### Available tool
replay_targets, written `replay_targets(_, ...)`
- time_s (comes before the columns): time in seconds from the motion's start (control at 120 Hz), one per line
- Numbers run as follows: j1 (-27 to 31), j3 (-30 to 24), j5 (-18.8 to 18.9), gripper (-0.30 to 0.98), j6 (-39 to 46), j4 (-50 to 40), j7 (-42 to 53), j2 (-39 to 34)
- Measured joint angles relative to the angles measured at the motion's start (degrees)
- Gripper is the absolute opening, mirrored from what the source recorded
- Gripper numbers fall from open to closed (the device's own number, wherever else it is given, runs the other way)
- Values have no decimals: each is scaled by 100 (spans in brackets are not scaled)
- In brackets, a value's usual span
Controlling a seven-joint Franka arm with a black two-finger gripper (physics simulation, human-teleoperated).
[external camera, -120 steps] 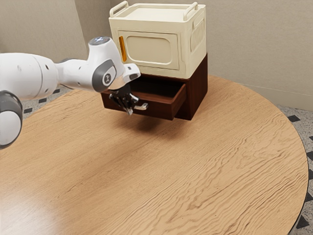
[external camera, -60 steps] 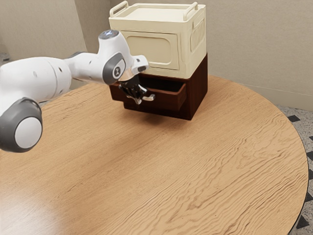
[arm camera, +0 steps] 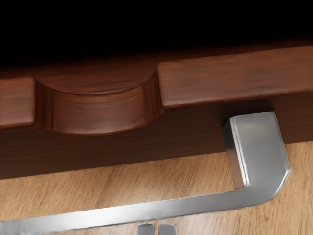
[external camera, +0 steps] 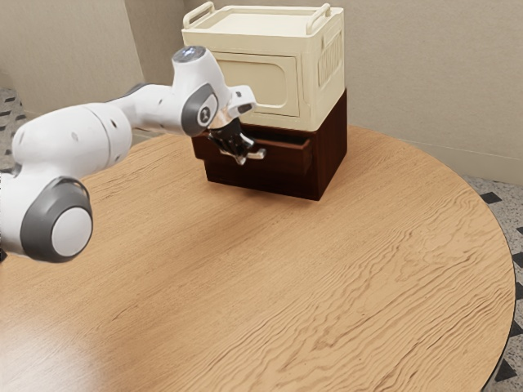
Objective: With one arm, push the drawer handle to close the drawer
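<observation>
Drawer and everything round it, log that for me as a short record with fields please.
drawer: dark red-brown wood, partly open
drawer front: curved notch in its top edge
handle: silvery bar on the drawer front
cabinet: dark red-brown, on the table
on cabinet: cream storage box with raised side rails
table: light wood grain, curved edge
gripper: black, at the handle, fingertips close together; contact unclear
task status: drawer not yet closed
</observation>
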Motion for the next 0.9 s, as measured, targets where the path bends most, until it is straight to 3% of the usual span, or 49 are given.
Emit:
replay_targets(0.5, 109, -144, -3, -10, 45, 1255, 239, 846)
replay_targets(0.9, 141, -204, 3, -10, 197, 1687, 430, 1187)
